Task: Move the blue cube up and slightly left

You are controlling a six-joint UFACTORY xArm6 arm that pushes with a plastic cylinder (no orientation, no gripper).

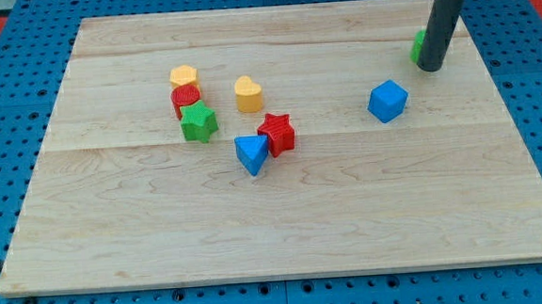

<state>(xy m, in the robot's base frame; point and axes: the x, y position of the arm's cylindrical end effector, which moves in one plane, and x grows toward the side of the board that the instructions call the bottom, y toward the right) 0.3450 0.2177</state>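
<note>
Your blue cube (388,100) sits alone on the right half of the wooden board (284,217), clear of every other block. Your tip (432,68) stands near it at about one o'clock, touching nothing blue; there is no pincer on this rig, only a bare rod holding nothing.

That is the wrong side for the job, as I judge it. To send the cube toward twelve and a shade toward eleven, you need to be below it, around five or six o'clock. Push from where you are now and it would slide down and left instead. Swinging round too tightly could clip a corner and spin it, since flat faces turn easily under an off-centre push.

Right beside the rod, at its nine o'clock and partly hidden behind it, is a green block (418,47) whose shape you cannot make out. It may get nudged as you pull away, and it lies close to the cube's upward path.

Well apart at nine o'clock from the cube lies a cluster: a red star (277,133) touching a blue triangular block (251,153), a yellow heart (249,94), a green star (198,122), a red block (185,100) and a yellow block (183,77) stacked close together. All look like ribbed moulded plastic, on smooth pale planks.
</note>
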